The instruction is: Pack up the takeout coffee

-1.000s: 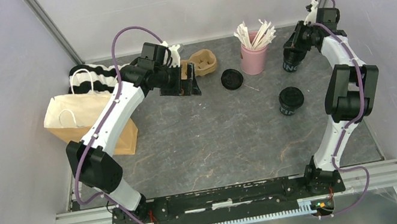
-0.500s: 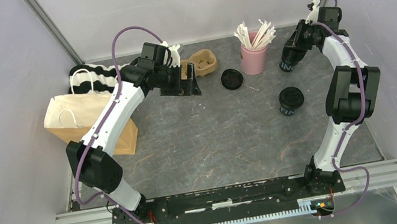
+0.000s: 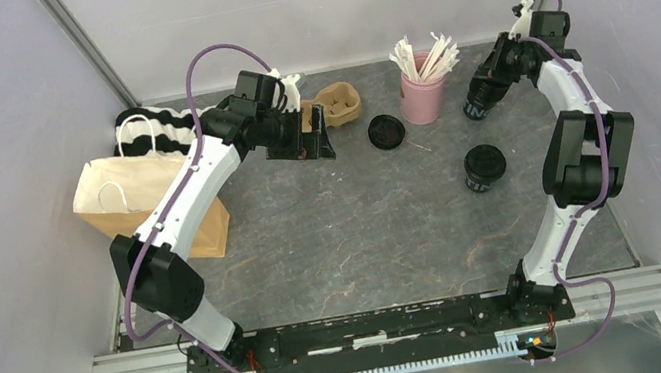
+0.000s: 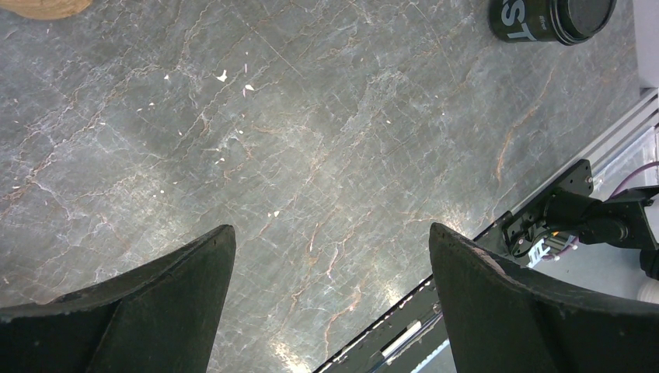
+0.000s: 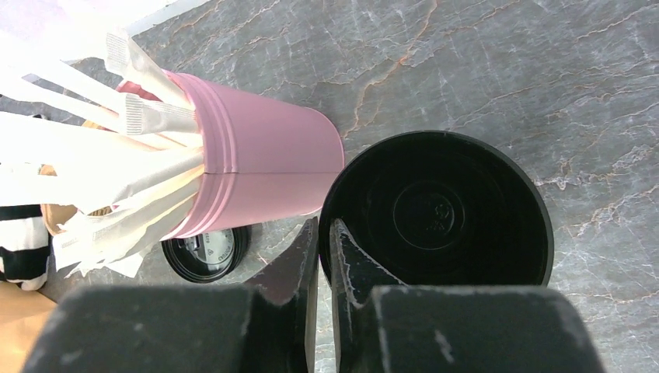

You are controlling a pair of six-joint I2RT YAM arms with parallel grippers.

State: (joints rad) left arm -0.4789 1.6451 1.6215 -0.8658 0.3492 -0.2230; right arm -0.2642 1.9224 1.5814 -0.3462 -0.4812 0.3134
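At the far right of the worktop (image 3: 355, 233), the right gripper (image 5: 325, 233) has its jaws pinching the wall of the open cup (image 5: 435, 210). One finger sits inside the rim and the other outside, almost meeting through the thin wall. That rim grip suits a cup with no lid: the mouth is free, and the pink cup (image 5: 264, 163) of white sticks (image 5: 85, 148) stands just beside it, leaving little room to come around the body. I cannot tell whether the base rests on the worktop or is just off it.

The loose lid (image 3: 386, 131), probably this cup's partner, lies flat between the pink cup and the carrier tray (image 3: 339, 104). The lidded cup (image 3: 483, 167) stands upright nearer the arm bases, apart from both grippers, and looks ready to pack.

The left gripper (image 3: 306, 138) hangs above bare worktop just in front of the carrier tray, its jaws spread wide with nothing between them. It seems parked there, close to the tray and the paper bag (image 3: 142, 203) at the left, so that it can receive or steady whatever is brought over.

As I judge it, the task is at an early stage, since neither cup is in the tray or the bag. The pinched cup probably needs to come clear of the sticks and go toward its lid. A one-sided rim grip lets a light cup swing or buckle, so a slow carry would suit it
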